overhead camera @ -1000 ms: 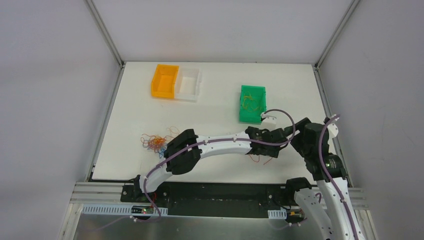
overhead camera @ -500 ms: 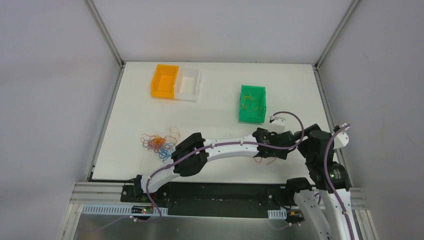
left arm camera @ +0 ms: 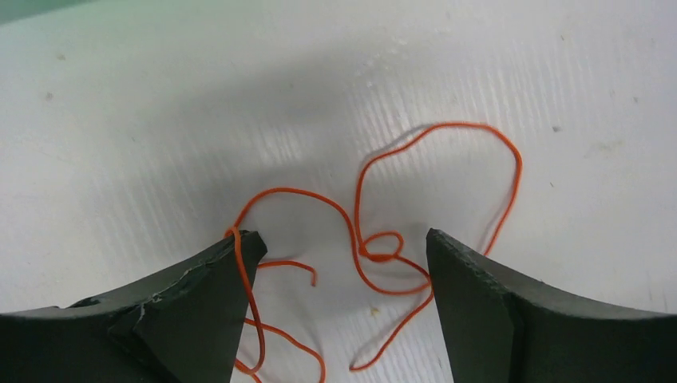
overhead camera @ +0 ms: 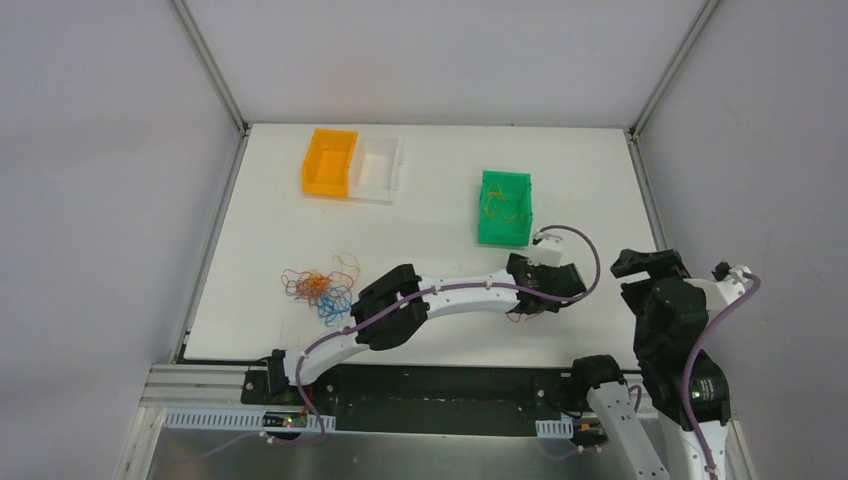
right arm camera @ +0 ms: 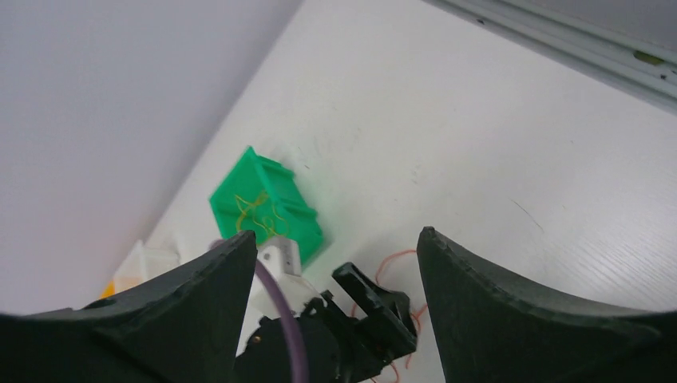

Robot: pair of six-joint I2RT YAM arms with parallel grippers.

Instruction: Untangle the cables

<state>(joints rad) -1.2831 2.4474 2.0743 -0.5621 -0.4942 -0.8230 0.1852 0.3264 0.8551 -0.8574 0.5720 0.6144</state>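
Over on the near left of the tabletop (overhead camera: 420, 230) lies the main tangle of cables (overhead camera: 320, 288): blue, orange-red and yellow strands looped through one another in one loose heap. Nothing holds it, so the bulk of the sorting looks to be ahead.

Farther back, an orange bin (overhead camera: 330, 160) and a white bin (overhead camera: 380, 165) stand touching side by side. From above, both appear to hold nothing, though thin strands would be hard to spot there.

Right of centre, a green bin (overhead camera: 502, 240) contains a few yellow cables (overhead camera: 503, 207), which I take as the part already separated out.

Just near of that bin, the left arm reaches across and its tool (left arm camera: 342, 239) hangs low over a loose orange-red cable (left arm camera: 463, 124) lying well apart from the heap. The jaws stand apart, straddling the strand. It brushes the tip of one finger, but it is not pinched. The strand crosses itself in a small loop, and I cannot tell whether this is one cable or two.

At the far right, the right arm is drawn towards its base, and its tool (right arm camera: 335, 235) is raised with its jaws apart and nothing between them.

My judgement is that the task is early to midway: some yellow is binned, one orange-red piece is free and awaits pickup, and the heap is not yet undone.
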